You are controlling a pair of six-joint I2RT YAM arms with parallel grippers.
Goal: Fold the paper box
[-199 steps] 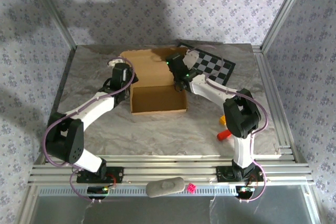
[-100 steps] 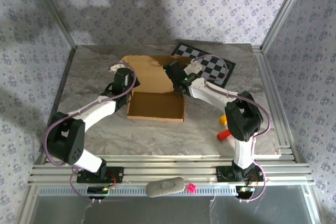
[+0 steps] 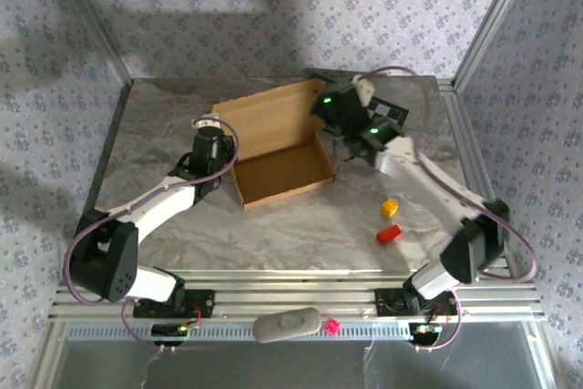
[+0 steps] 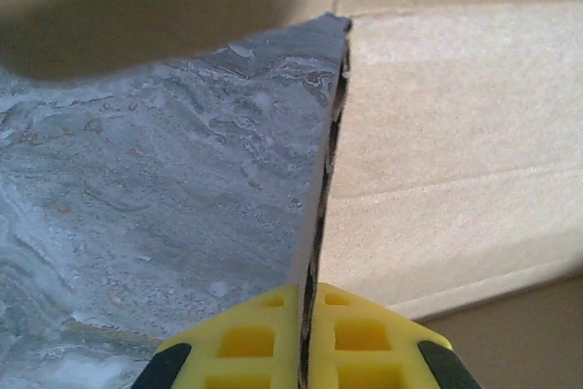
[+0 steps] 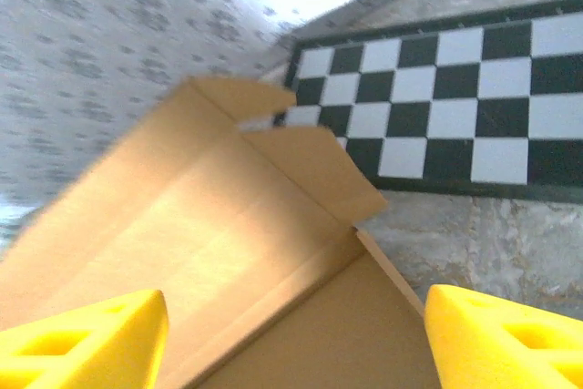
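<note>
The paper box is brown cardboard, its shallow tray formed and its lid flap lying open toward the back. My left gripper is at the tray's left wall, and in the left wrist view its yellow fingers are shut on that wall's thin edge. My right gripper hangs just off the box's right side with its jaws apart. In the right wrist view the yellow fingertips stand wide above the tray's right rear corner, and nothing sits between them.
A black-and-white checkered board lies at the back right, partly under the right arm. A yellow block and a red block sit right of the box. Metal frame rails run along the table's sides.
My right gripper let go of the box's right wall, opened and drew back to the right and up. The box has turned counter-clockwise, its right end now farther back. My left gripper keeps its hold.
</note>
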